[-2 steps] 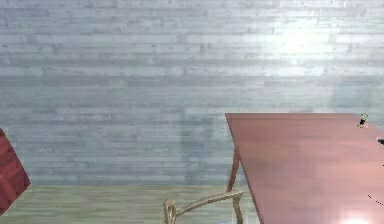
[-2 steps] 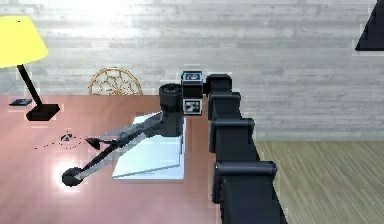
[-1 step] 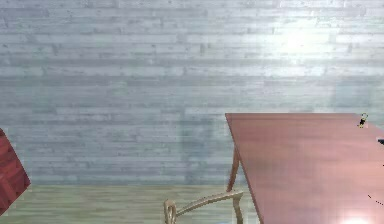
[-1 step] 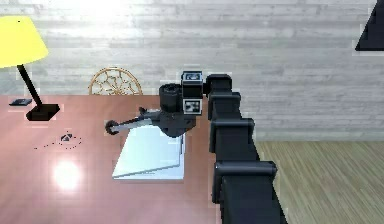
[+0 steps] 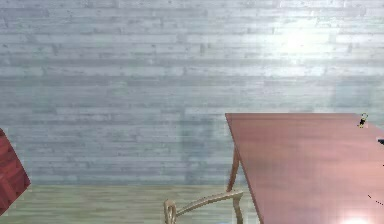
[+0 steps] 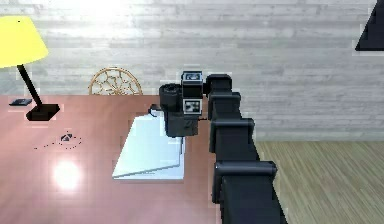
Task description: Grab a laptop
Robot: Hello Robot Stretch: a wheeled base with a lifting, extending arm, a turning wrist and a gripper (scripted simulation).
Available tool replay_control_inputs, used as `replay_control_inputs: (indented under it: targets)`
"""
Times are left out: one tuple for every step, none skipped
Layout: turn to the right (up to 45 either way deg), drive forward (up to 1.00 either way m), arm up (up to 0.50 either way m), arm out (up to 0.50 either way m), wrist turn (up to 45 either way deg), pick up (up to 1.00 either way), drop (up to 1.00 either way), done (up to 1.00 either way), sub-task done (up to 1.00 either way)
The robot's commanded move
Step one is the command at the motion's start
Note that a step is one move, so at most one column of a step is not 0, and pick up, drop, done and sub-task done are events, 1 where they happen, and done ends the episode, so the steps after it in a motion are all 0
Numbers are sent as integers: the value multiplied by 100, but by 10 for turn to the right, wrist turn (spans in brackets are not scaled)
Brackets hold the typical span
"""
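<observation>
Inspecting the gripper (image 6: 172, 122), I am finding the laptop (image 6: 148, 155) lying flat on the table (image 6: 60, 175) right at its far end. I cannot tell whether it is holding anything. I am judging the slab stiff, smooth and fairly heavy, and favouring an edge grip.

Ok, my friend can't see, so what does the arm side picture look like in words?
The robot's dark arm reaches out to a reddish table, its gripper at a flat, pale laptop. A yellow lamp stands at the left, a wicker chair behind.
</observation>
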Motion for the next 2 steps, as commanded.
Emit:
replay_control_inputs:
  targets:
    - [0,0,-30,0,0,0,0,0,0]
    - [0,0,0,0,0,100,0,0,0]
